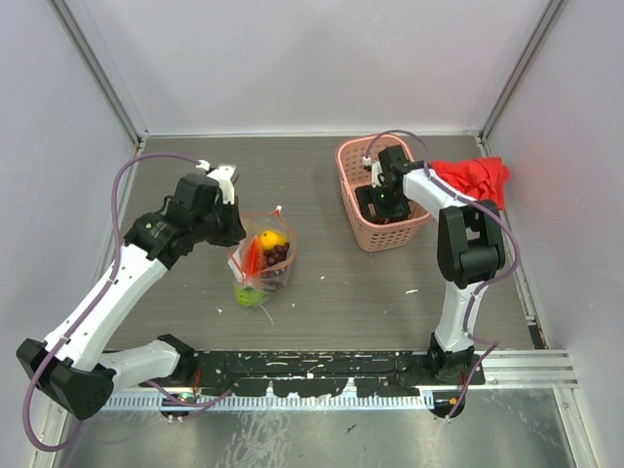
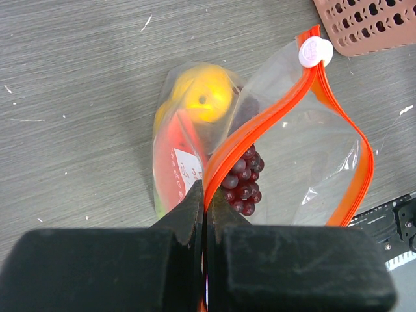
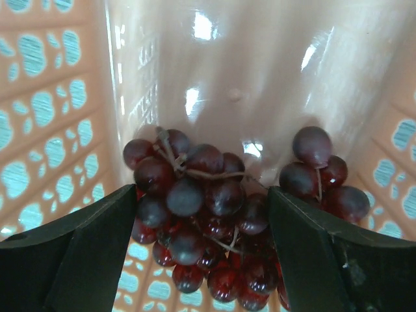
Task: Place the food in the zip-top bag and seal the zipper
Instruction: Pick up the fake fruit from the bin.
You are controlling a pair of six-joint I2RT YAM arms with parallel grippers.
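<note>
Zip-top bag (image 1: pixel 263 261): held upright by its rim, centre-left, mouth partly gaping.
Contents: yellow piece (image 2: pixel 201 97), grape bunch (image 2: pixel 244 185), lime-green ball (image 1: pixel 249 295).
Zipper (image 2: pixel 260 127): orange-red strip, white slider (image 2: pixel 315 52) at its far end.
Left tool (image 2: pixel 206 207): clenched on the Zipper at its near end.
Right tool (image 3: pixel 203 214): spread wide inside the pink basket (image 1: pixel 353 210), straddling a second grape bunch (image 3: pixel 188 195); perhaps touching it, hard to tell.

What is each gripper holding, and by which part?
Left gripper pinches the zip-top bag by its orange zipper. Right gripper holds nothing: open around a grape bunch in the pink basket.
</note>
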